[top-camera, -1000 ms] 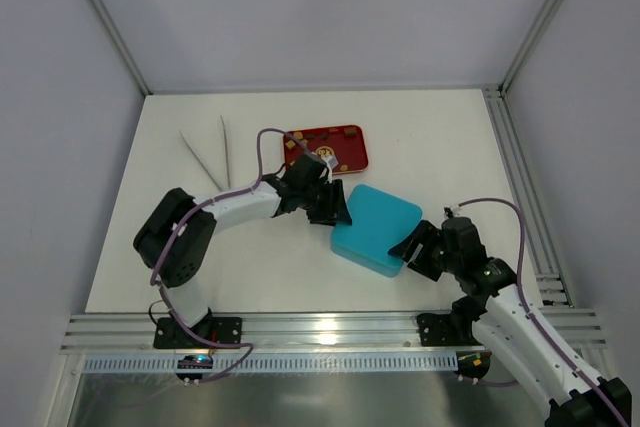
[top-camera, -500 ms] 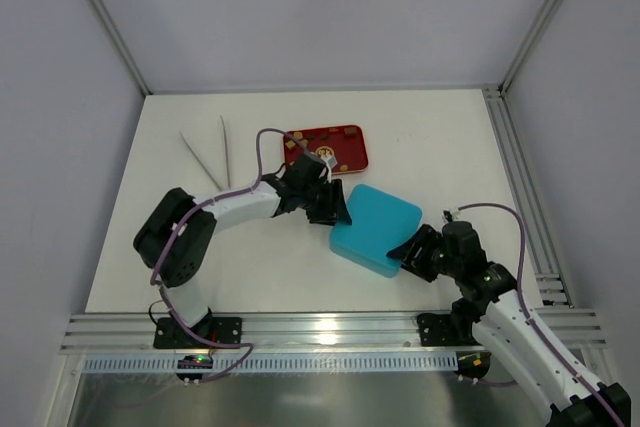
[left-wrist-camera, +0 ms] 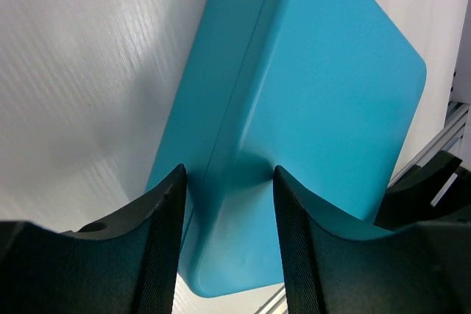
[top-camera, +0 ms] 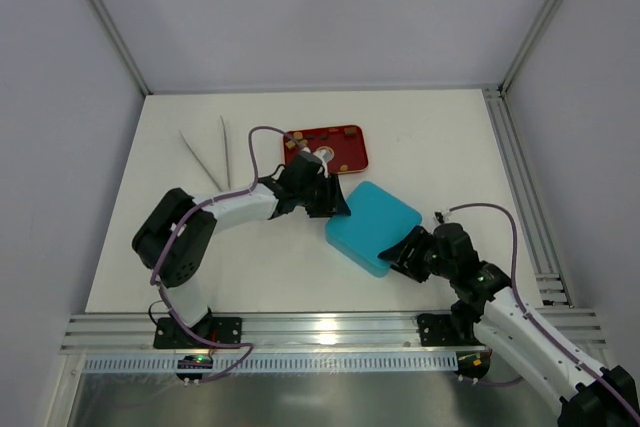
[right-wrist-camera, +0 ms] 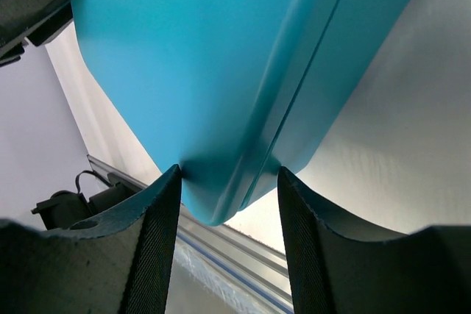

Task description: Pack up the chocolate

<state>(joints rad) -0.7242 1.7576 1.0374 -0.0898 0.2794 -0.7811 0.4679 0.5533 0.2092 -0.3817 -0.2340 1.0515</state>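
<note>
A teal lidded box (top-camera: 375, 225) sits mid-table, held at two opposite corners. My left gripper (top-camera: 335, 205) is shut on its far-left corner, and in the left wrist view its fingers (left-wrist-camera: 165, 218) press the box (left-wrist-camera: 309, 93) on both sides. My right gripper (top-camera: 405, 247) is shut on the near-right corner; in the right wrist view that corner (right-wrist-camera: 221, 108) rests on the table between the pads. Small brown and tan chocolate pieces (top-camera: 350, 131) lie on a red tray (top-camera: 345, 155) behind the box.
Two thin grey sticks (top-camera: 205, 159) lie at the far left of the white table (top-camera: 450, 147). An aluminium rail (top-camera: 330, 332) runs along the near edge, another (top-camera: 520, 187) down the right side. Grey walls enclose the back and sides.
My right gripper has moved in and closed on the box's near-right corner. The box has shifted slightly left. The left gripper keeps its hold.
</note>
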